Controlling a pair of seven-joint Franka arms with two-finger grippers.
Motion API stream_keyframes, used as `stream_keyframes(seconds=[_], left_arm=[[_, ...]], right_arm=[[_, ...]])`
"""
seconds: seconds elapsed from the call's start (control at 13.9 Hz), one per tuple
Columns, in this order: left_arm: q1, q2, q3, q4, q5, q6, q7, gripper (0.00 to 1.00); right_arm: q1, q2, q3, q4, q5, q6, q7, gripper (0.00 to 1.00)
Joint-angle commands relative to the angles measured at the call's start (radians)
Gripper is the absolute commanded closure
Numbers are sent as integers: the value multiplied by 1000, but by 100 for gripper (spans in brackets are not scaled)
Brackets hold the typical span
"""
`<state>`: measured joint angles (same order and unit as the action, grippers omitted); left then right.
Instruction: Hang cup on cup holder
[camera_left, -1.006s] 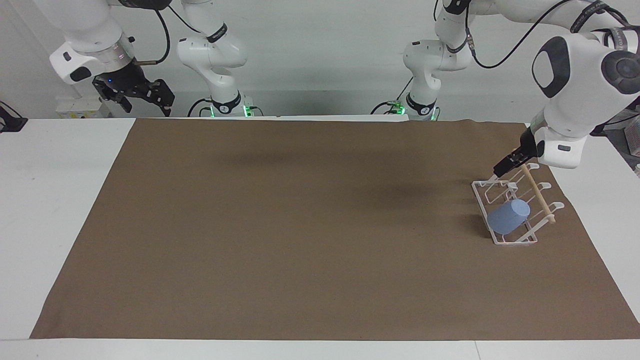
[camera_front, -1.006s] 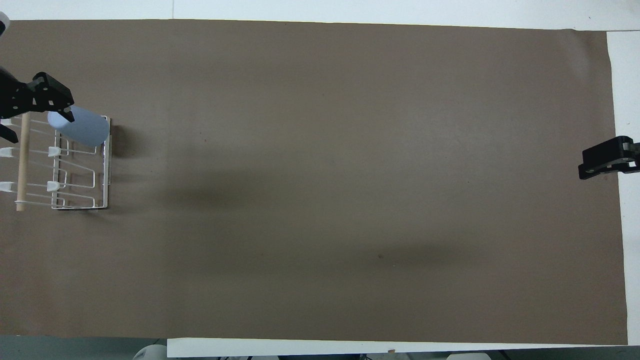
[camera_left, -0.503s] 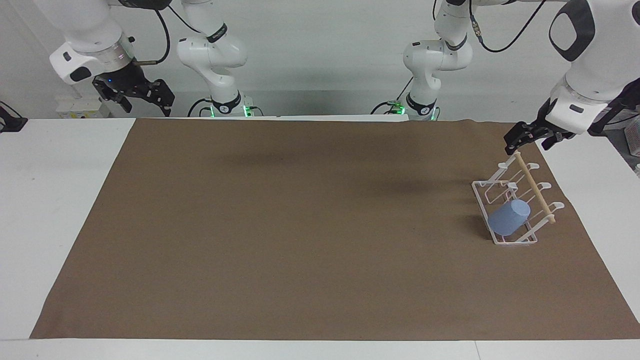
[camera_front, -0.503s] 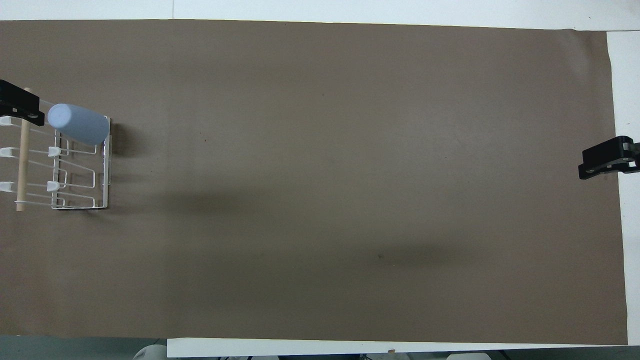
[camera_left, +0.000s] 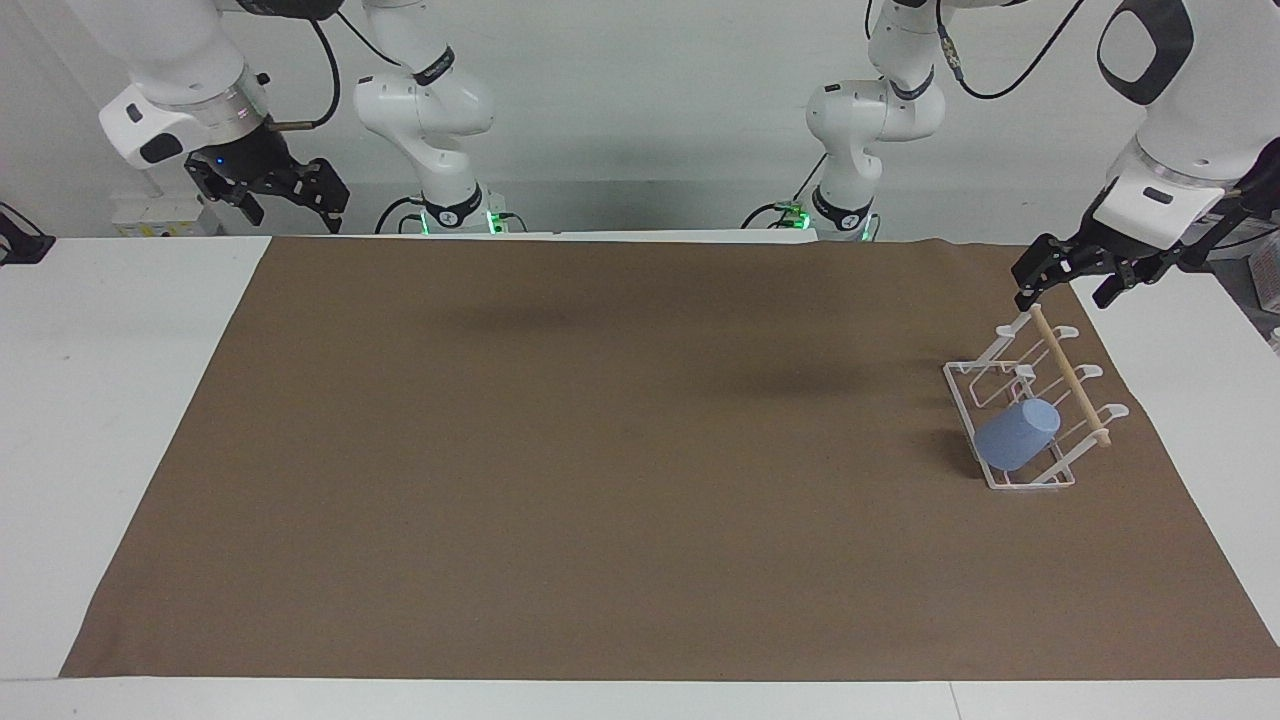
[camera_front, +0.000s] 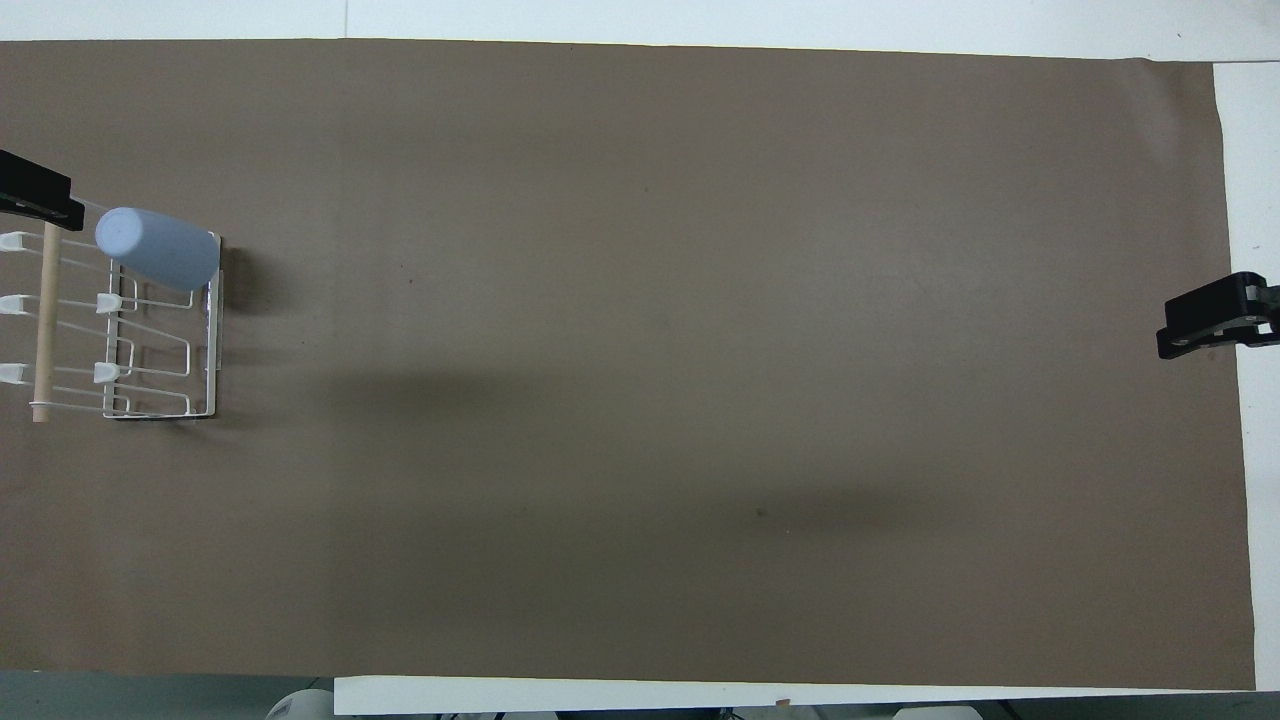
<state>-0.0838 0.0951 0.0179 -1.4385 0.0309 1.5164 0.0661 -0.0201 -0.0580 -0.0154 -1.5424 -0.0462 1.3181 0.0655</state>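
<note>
1. Since a second ago the left gripper (camera_left: 1068, 278) has lifted off the cup holder (camera_left: 1030, 408) and risen almost straight up. It now hangs over the mat just past the rack's wooden dowel (camera_left: 1070, 377), fingers spread and holding nothing.
2. Left where it was, the cup (camera_left: 1017, 434) sits mouth-down and tilted on a slanted prong, at the end of the rack farther from the robots, toward the left arm's end of the table.
3. To my eye the hanging looks done, and what remains is a clean retreat.
4. Doing that well means rising clear of the dowel's end before swinging away, since a nudge there could shake the cup loose.
5. Over at the other end, the right gripper (camera_left: 268, 188) waits with its fingers parted, above the middle of the mat's short edge.
</note>
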Motion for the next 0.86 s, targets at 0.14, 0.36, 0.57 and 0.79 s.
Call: stream_keyframes(seconds=[0.14,0.36,0.57,0.79], left_arm=[[-5,-89,-3,-157,-15,27,-9,0],[-8,-77,-4,-125,-23,39,-69,0],[-7,-77,-6,-123,-28,25,-69,0],[4,-84,-3,-123,-57,8,-69,0]], right_arm=[[-6,-5,0,-1,-12,-7,-27,1],[-6,-5,0,-1,-12,-7,-27,1],[-6,-6,0,-2,-12,-7,-27,1],[-6,-6,0,-2,-12,-7,-27,1]])
